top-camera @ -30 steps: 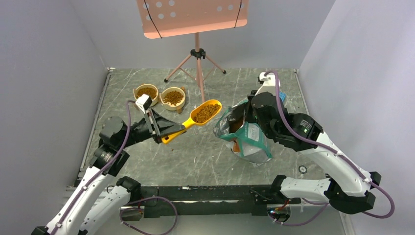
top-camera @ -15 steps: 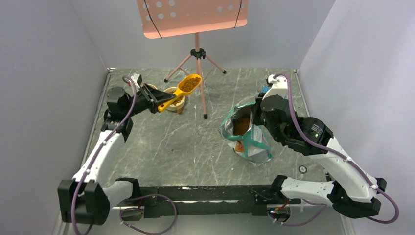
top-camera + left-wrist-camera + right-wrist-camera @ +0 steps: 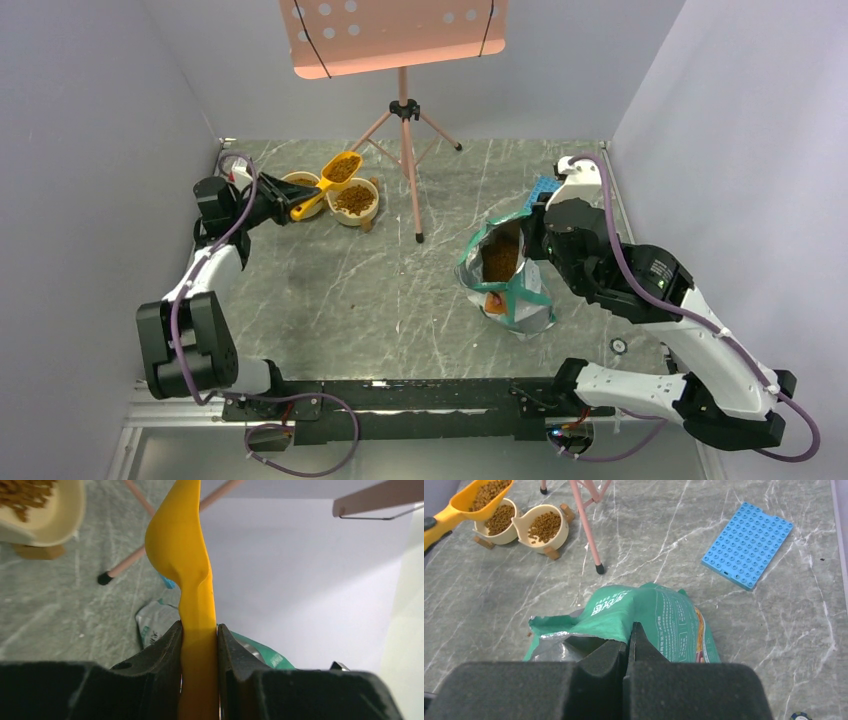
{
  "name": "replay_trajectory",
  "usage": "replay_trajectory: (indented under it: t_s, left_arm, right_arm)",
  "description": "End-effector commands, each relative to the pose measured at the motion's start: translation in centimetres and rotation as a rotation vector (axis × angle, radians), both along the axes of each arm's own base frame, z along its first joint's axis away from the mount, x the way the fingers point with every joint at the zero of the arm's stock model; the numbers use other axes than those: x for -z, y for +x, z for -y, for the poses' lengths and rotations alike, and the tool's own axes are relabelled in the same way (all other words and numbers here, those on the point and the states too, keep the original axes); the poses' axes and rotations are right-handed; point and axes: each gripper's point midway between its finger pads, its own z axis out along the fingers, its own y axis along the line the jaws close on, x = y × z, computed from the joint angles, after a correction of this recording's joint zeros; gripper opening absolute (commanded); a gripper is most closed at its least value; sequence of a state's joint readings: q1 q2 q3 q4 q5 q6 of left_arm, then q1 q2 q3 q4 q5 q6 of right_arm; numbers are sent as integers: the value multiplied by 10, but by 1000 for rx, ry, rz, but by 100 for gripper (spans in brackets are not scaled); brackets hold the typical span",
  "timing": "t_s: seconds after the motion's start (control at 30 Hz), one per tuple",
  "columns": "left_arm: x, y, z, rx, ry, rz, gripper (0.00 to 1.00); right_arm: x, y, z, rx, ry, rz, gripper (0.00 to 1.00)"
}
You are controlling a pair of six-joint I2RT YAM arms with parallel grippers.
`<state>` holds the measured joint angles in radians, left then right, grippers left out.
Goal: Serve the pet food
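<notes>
The left gripper [image 3: 288, 207] was clamped narrowly on the handle of a yellow scoop [image 3: 335, 172] at the far left of the table [image 3: 400, 300]. The scoop was loaded with pet food [image 3: 342, 166] and hung in the air by the right bowl. More kibble lay in that bowl and in the left bowl just beside it. At centre right stood a green bag [image 3: 520, 298], its mouth open and brown kibble showing inside. The right gripper [image 3: 630, 630] was pinched tight on the bag's far rim – jaws fully together on the foil. A blue studded plate [image 3: 748, 544] lay flat beyond the bag, and a pink tripod stand [image 3: 404, 110] stood at the far middle.
</notes>
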<state>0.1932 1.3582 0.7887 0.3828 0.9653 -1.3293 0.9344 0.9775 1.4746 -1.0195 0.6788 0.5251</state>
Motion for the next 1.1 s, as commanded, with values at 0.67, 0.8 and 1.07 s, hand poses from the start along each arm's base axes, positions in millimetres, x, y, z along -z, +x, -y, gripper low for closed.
replay_trajectory:
  t_s: [0.67, 0.8, 1.07]
  left_arm:
    - [78, 38, -37, 61, 396, -256, 0]
    - [85, 34, -30, 79, 447, -295, 0]
    - [81, 34, -28, 71, 637, -355, 0]
  right_arm:
    - [-35, -2, 20, 68, 84, 94, 0]
    - [-35, -3, 22, 71, 90, 97, 0]
    - [-34, 0, 14, 44, 76, 92, 0]
